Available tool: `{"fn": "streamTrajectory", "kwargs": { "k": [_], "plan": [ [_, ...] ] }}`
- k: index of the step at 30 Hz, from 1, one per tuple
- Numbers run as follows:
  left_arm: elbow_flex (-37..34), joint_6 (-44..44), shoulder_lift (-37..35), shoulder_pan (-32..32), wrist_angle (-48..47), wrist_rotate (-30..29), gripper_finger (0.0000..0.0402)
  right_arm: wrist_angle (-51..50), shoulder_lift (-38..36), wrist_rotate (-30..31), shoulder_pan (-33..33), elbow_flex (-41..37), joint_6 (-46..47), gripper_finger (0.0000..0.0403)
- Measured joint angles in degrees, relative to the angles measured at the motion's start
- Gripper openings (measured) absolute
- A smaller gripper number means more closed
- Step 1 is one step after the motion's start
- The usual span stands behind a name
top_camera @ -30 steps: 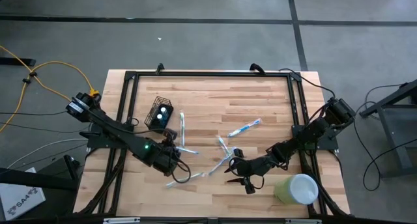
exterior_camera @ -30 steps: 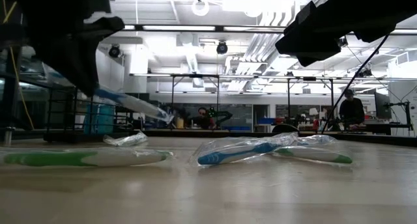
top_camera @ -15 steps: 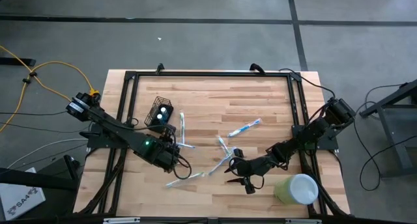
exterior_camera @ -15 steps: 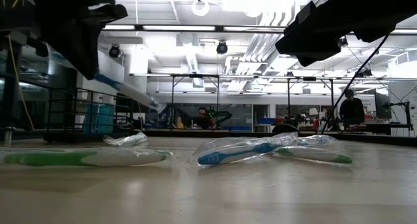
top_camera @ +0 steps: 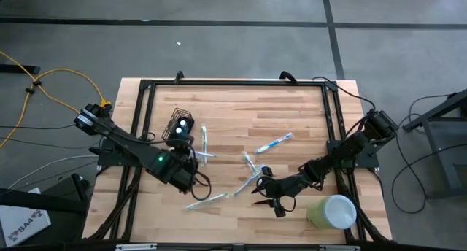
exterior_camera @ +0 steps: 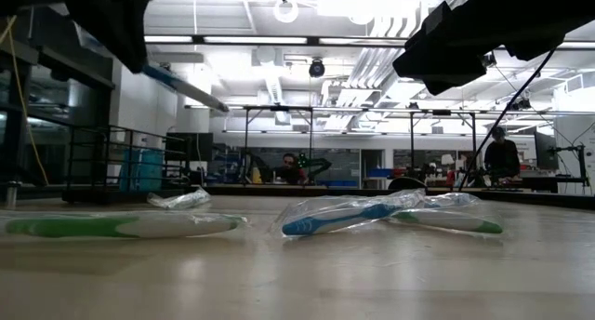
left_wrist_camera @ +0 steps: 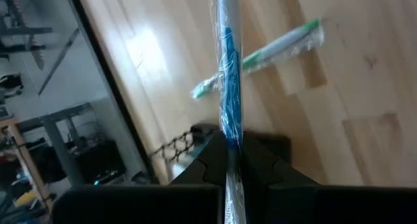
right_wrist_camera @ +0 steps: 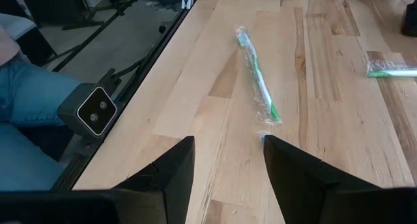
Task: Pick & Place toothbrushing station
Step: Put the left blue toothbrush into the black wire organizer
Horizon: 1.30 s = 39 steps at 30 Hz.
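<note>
My left gripper [top_camera: 191, 157] is clamped on a wrapped blue toothbrush [left_wrist_camera: 228, 94], held in the air just beside the black mesh holder [top_camera: 179, 127], which stands near the table's [top_camera: 292, 112] far-left corner. I judge this to be the carry step, with the drop into the holder not yet made. Next I need to tip the brush upright, line it up over the holder's mouth and lower it before letting go. My right gripper [right_wrist_camera: 225, 165] waits with fingers partly open and empty above a green toothbrush [right_wrist_camera: 257, 81], near the pale green cup [top_camera: 333, 211].

bright overhead ceiling lights, left wrist view blurred, soft shadows
</note>
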Motion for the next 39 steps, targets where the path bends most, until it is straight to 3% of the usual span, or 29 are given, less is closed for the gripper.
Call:
{"fn": "streamTrajectory", "kwargs": {
  "k": [8, 21, 27, 34, 39],
  "plan": [
    [2.3, -8.5, 0.0, 0.1, -13.6, -0.3, 0.0006, 0.0, 0.0, 0.0, 0.0, 0.0, 0.0, 0.0175],
    [2.4, -4.6, -0.3, 2.5, -13.1, -3.5, 0.0006, 0.0, 0.0, 0.0, 0.0, 0.0, 0.0, 0.0175],
    [2.4, -4.7, -0.3, 3.6, -8.2, -6.9, 0.0006, 0.0, 0.0, 0.0, 0.0, 0.0, 0.0, 0.0175],
    [2.4, -15.5, -0.3, 4.9, -6.4, -12.7, 0.0006, 0.0, 0.0, 0.0, 0.0, 0.0, 0.0, 0.0175],
    [2.4, -22.9, -0.3, 6.4, -5.5, -11.5, 0.0006, 0.0, 0.0, 0.0, 0.0, 0.0, 0.0, 0.0175]
  ]
}}
